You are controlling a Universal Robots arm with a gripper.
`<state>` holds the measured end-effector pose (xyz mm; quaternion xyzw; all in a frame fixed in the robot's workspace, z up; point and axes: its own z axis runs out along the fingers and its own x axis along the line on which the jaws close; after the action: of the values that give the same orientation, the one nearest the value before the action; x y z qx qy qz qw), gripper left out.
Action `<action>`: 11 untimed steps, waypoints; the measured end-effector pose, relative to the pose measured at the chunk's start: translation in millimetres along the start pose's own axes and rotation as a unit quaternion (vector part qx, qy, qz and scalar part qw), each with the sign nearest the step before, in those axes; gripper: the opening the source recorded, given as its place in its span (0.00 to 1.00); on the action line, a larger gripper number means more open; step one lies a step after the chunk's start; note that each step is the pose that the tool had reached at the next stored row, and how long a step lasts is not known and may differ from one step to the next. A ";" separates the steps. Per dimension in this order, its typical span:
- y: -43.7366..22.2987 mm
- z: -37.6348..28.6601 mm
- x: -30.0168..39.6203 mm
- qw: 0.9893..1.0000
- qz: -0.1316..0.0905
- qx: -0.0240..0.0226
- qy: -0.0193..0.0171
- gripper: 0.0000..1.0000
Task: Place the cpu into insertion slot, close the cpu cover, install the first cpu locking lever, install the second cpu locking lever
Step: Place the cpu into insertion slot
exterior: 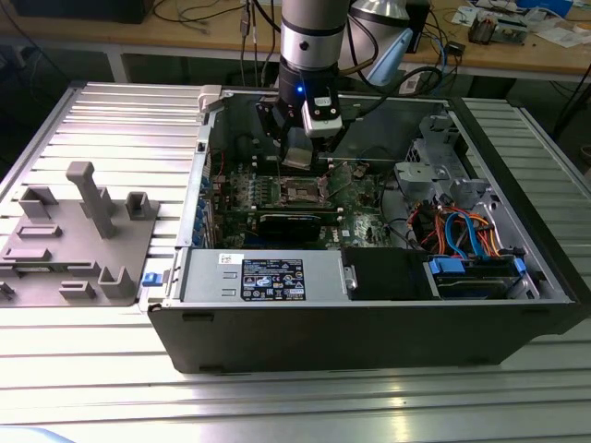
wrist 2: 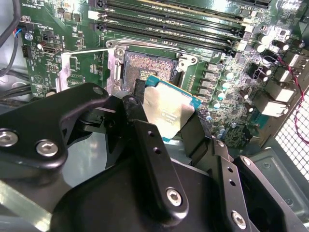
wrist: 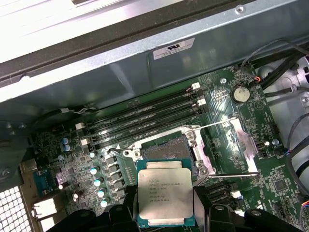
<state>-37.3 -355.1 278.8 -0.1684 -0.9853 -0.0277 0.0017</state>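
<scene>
Pincer [exterior: 300, 155] hangs inside the open computer case [exterior: 369, 323], pointing down at the green board [wrist: 251, 111]; it is clenched on the chip [wrist: 165, 195], one finger [wrist 2: 140, 121] on each of two opposite edges, metal top facing the wrist cameras.

Edge grip looks deliberate; the contact face underneath is left untouched, and nothing sits under the chip to foul the seat.

The chip is clear of the board and tilted in the second wrist view [wrist 2: 169, 108]; not seated.

Socket [wrist: 169, 150] lies just ahead of the fingertips and below them; it is bare, its contact field exposed in both wrist views [wrist 2: 149, 65]. The chip overlaps its near edge only; not yet centred over it, by my judgement.

Cover [wrist: 244, 140] is swung back flat off one side of the socket, to the pincer's side, so the opening is free for a drop from above; it shows as a silver frame in the second wrist view [wrist 2: 112, 67].

Two thin wire levers [wrist: 227, 175] run beside the cover; unlatched, I judge.

Memory slots [wrist: 145, 116] lie beyond the socket, farther from the pincer.
</scene>
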 end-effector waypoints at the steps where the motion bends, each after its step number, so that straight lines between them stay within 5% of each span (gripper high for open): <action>1: 0.0 0.0 0.0 1.000 0.000 0.000 0.000 0.55; 11: 0.0 0.0 0.0 1.000 0.003 0.000 0.000 0.55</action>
<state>-37.3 -355.2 278.8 -0.1713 -0.9848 -0.0277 0.0017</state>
